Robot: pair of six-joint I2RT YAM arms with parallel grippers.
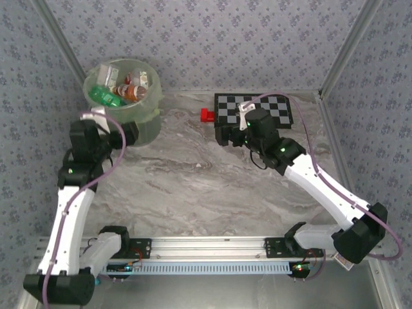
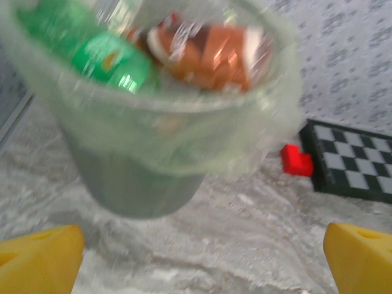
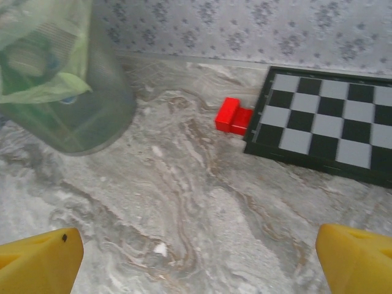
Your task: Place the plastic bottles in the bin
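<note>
The pale-green translucent bin stands at the table's far left, holding several plastic bottles: green ones and orange-red ones. In the left wrist view the bin looms close and blurred, with a green bottle and an orange-red bottle near its rim. My left gripper is open and empty just in front of the bin, its yellow fingertips wide apart. My right gripper is open and empty over bare table, with the bin off to its far left.
A small red block lies beside the black-and-white checkerboard at the back middle; both show as the red block and checkerboard ahead of the right gripper. Patterned walls close the back and sides.
</note>
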